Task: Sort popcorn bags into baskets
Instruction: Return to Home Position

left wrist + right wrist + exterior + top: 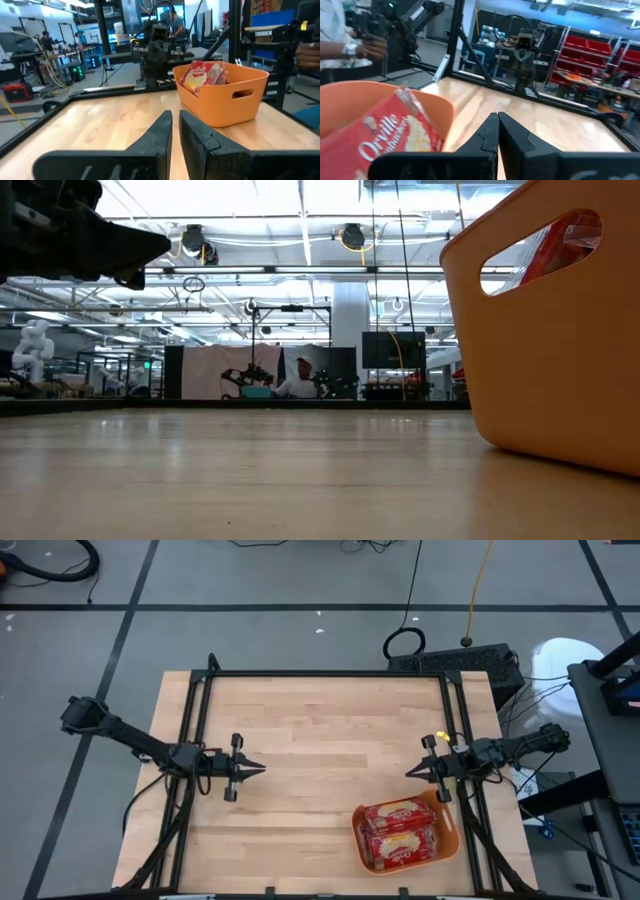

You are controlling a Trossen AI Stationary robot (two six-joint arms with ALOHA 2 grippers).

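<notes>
The orange basket (448,840) sits near the table's near right corner and holds red popcorn bags (400,833) with cream labels, stacked and leaning inside it. The basket also fills the right of the low view (550,370) and shows in the left wrist view (225,97), with bags (202,75) poking above its rim. In the right wrist view a bag (395,132) and the basket rim (442,107) lie close by. My left gripper (258,769) hovers at the table's left, shut and empty. My right gripper (410,773) hovers just beyond the basket, shut and empty.
A black metal frame (320,674) borders the table's far, left and right sides. Bare wood lies between the two grippers and along the near left. A person's hand (367,47) shows beyond the table in the right wrist view; people and equipment stand in the room behind.
</notes>
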